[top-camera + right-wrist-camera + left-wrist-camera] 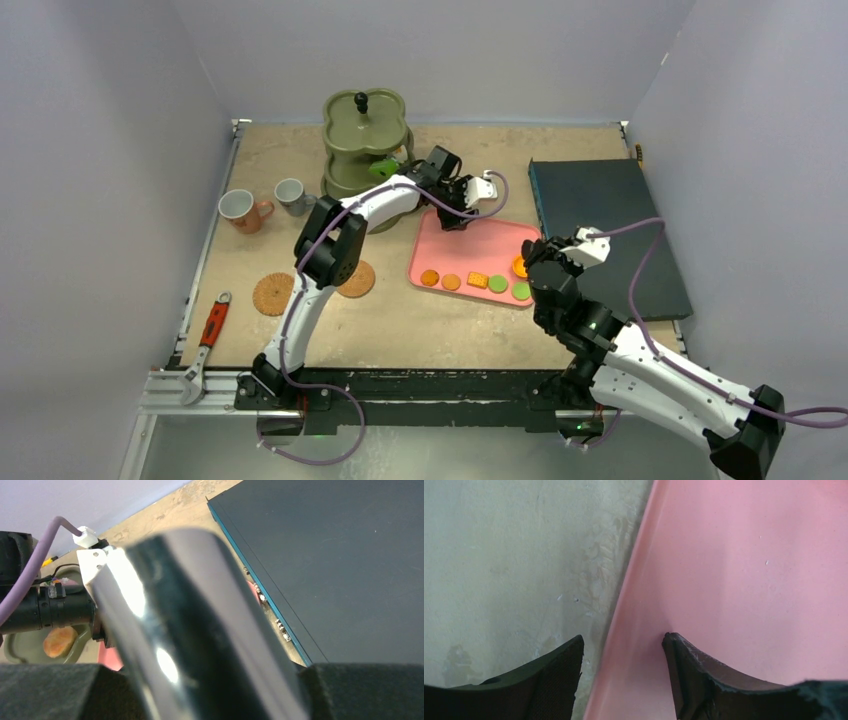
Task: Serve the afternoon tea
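Observation:
The olive three-tier stand [362, 140] is at the back, with a green pastry [383, 168] on a tier and an orange pastry [60, 641] in a tray. More orange [430, 278] and green [497, 284] pastries lie along the near side of the flat pink tray [470, 250]. A terracotta cup [240, 210] and a grey-blue cup [291, 195] stand to the left, with brown coasters [273, 293] nearer me. My left gripper [455, 215] [624, 639] is open, its fingers either side of the tray's edge [634, 580]. My right gripper [545, 255] [210, 680] is shut on shiny tongs [200, 610].
A dark blue-grey flat box [610, 230] fills the right side beside the tray. A red-handled wrench [207, 340] lies at the near left edge. Walls close in on all three sides of the table.

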